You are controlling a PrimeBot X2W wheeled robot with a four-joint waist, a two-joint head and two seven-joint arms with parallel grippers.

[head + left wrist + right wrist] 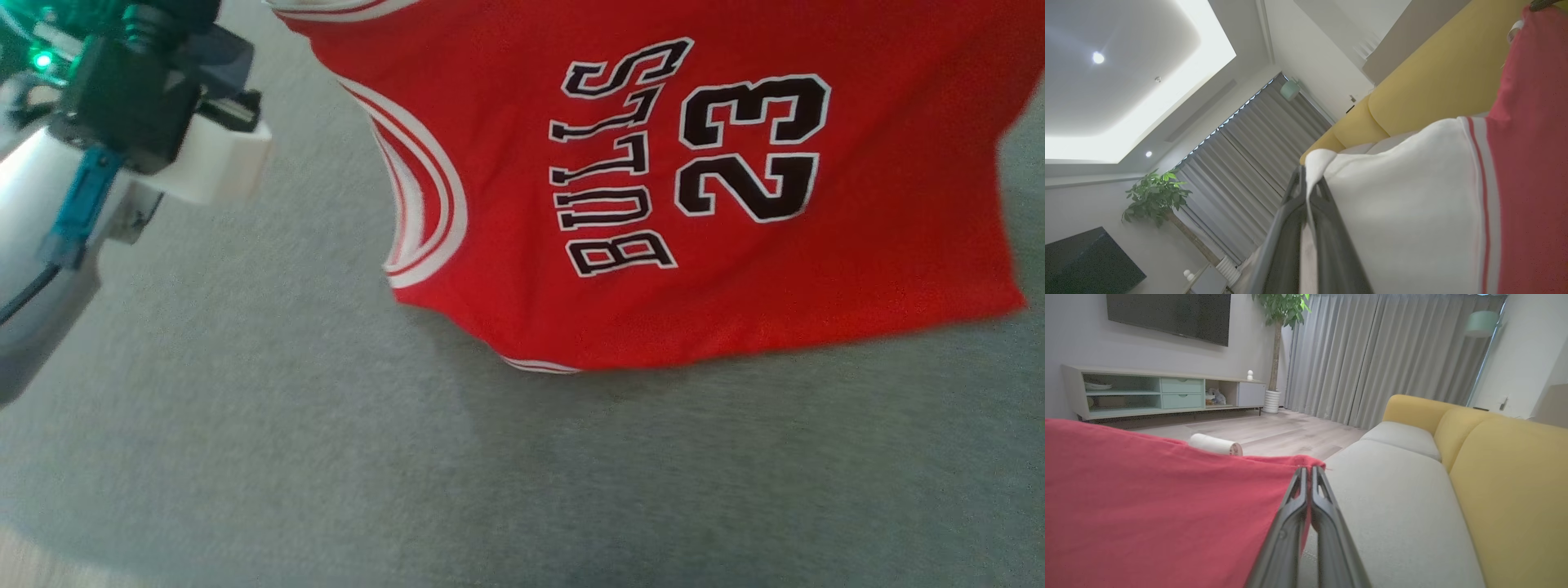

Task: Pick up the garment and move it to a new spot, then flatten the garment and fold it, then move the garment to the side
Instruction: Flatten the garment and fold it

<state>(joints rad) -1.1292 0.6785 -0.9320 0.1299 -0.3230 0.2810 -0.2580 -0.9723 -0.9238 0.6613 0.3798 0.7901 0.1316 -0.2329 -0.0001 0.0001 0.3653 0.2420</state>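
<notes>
The garment is a red jersey with white-trimmed armholes and black "BULLS 23" lettering. It hangs spread above the grey sofa seat and casts a shadow there. In the left wrist view my left gripper is shut on the garment's white sleeve. My right gripper is shut on a corner of the red hem, with the cloth stretching off to the left. My left wrist is at the head view's upper left.
The sofa has a yellow backrest and grey seat cushions. Beyond it are wooden floor, a white roll, a low TV console, a potted plant, grey curtains and a floor lamp.
</notes>
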